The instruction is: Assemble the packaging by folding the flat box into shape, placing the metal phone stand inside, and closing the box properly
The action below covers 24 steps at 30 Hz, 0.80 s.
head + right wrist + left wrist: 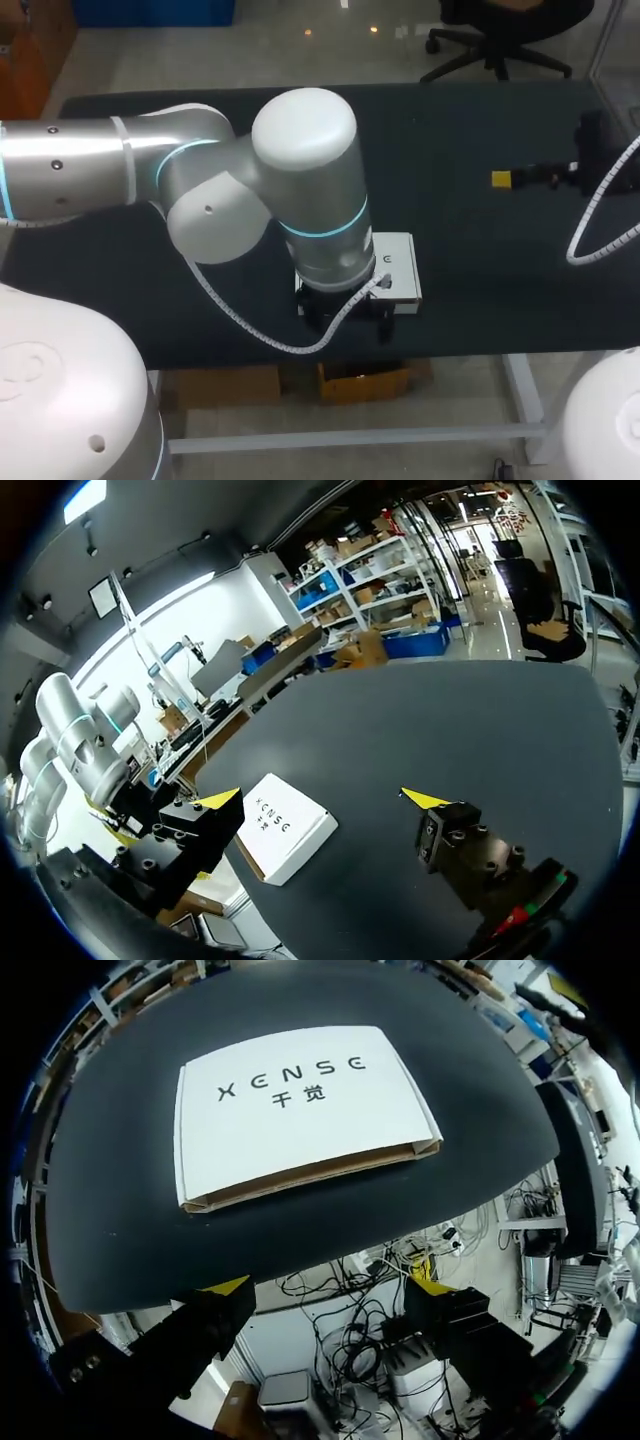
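1. The box (pixel 300 1110) is found lying flat on the dark table (pixel 480 290), white printed face up, near the table's front edge. It is seen just ahead of the left gripper (pixel 328 1290) and is partly hidden under the left arm (pixel 300 180) in the head view.
2. The left gripper's fingers (pixel 228 1285) are spread wide with nothing between them; the box is not touched.
3. The right gripper (pixel 320 800) is likewise spread and empty, and is placed well apart from the box, toward the table's right side.
4. The box is judged to be light paperboard: stiff along its folds, but easily dented or creased across the broad panel if squeezed hard.
5. The white top looks smooth and is expected to be slippery in a pinch; the raw brown edge facing the left gripper should give more friction.
6. A hold is best taken at that brown-edged side, where a seam or flap is shown, with 1 finger above and 1 below. Since the box lies flat, it may first have to be slid past the table's edge or tipped up.
7. Being so light, the box is likely to skate when pushed from 1 side, so it would need to be steadied by the 2nd gripper.
8. No metal phone stand is seen in any of the 3 views; whether it is already inside cannot be told.
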Available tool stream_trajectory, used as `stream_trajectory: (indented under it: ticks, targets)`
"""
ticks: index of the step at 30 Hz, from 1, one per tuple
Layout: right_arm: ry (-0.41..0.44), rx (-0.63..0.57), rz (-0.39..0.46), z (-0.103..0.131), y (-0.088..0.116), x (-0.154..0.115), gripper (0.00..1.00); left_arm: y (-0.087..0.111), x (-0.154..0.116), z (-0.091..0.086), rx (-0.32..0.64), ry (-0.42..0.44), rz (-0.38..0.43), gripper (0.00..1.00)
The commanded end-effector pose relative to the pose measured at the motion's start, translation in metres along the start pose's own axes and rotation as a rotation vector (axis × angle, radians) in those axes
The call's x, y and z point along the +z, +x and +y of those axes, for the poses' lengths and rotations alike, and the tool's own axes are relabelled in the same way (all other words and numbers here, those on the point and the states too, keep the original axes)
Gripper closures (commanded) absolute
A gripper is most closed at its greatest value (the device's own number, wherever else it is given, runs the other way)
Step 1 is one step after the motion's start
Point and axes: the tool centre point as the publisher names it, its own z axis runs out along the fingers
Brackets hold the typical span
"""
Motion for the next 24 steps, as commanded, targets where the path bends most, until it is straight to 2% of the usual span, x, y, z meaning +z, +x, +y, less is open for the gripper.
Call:
stream_trajectory:
  ticks: [1, 4, 14, 19, 24]
  targets:
    - [-0.028, -0.053, 0.013, 0.004, -0.001, 0.002, 0.00, 0.008, 0.007, 0.002, -0.043, 0.003, -0.022, 0.00]
    - [-0.063, -0.104, 0.058, 0.006, -0.004, 0.001, 0.00, 0.011, 0.011, 0.004, -0.071, 0.011, -0.030, 0.00]
    - [-0.060, -0.217, 0.065, 0.009, -0.015, 0.010, 0.00, 0.019, 0.024, -0.002, -0.129, 0.017, -0.072, 0.00]
    - [-0.054, -0.248, -0.016, 0.015, -0.020, 0.014, 0.00, 0.021, 0.031, -0.006, -0.163, 0.012, -0.088, 0.00]
    - [-0.091, -0.270, -0.083, 0.024, -0.029, 0.013, 0.00, 0.021, 0.034, -0.010, -0.178, 0.015, -0.095, 0.00]
